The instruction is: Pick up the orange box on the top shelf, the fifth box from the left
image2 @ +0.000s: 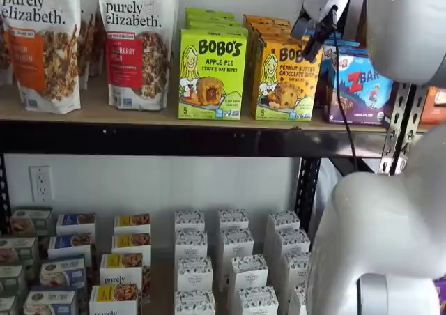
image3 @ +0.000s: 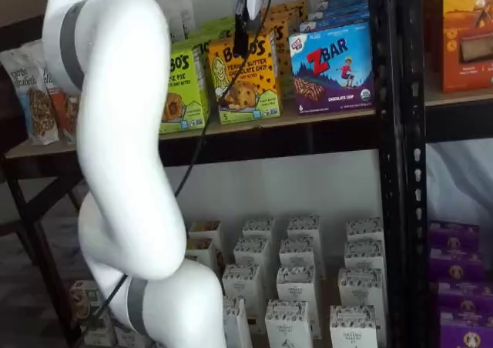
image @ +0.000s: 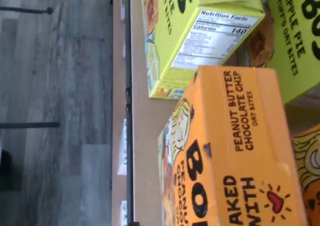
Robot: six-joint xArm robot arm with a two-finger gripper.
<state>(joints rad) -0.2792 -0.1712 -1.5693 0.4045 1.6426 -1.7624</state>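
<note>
Tan boards of the top shelf (image2: 104, 111) carried the orange box (image2: 284, 78) upper centre, between green and purple cartons. Jaws hung wide at its upper right corner; they should straddle its sides squarely before closing.

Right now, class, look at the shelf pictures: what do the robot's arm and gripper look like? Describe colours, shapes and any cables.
The arm is made of thick, rounded, glossy white segments with grey bands at the joints. The gripper has a white body with dark round details and black fingers below it. A thin black cable hangs down beside it in both shelf views. No markings are readable.
</note>
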